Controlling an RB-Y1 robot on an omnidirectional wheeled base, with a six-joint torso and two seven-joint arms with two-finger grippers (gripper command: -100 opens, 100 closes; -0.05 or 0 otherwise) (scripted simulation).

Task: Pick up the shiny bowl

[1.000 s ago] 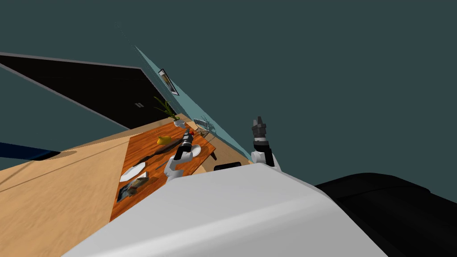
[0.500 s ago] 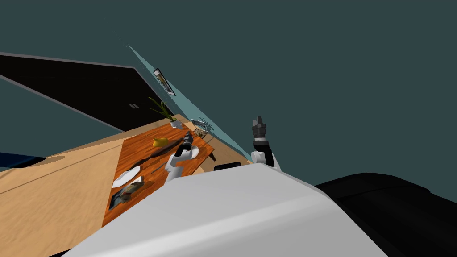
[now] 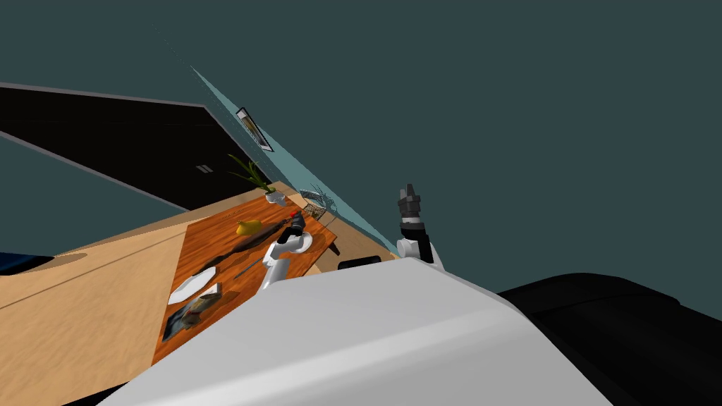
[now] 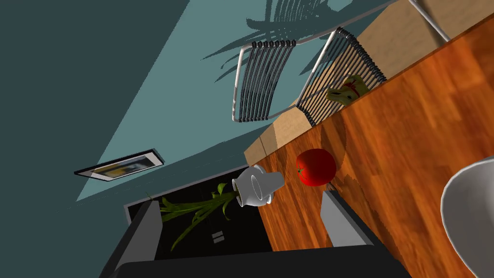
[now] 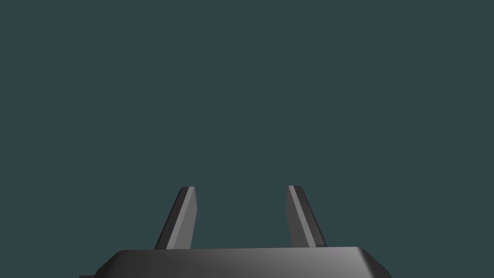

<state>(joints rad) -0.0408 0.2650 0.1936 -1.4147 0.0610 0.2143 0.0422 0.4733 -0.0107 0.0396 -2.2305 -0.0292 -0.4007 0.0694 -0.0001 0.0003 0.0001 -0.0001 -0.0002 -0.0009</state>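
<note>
We have swung since a second ago. Our left gripper point(image 4: 240, 200) gapes wide over one table point(image 4: 410, 120): one white bowl point(image 4: 470, 212) beside it, one tomato point(image 4: 316, 167) and one vase point(image 4: 258, 186) farther; right gripper point(image 5: 241, 189) wide too.

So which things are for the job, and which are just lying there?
For the job: bowl, left gripper.
Just lying there: tomato, vase, yellow fruit, plate, chair.
</note>
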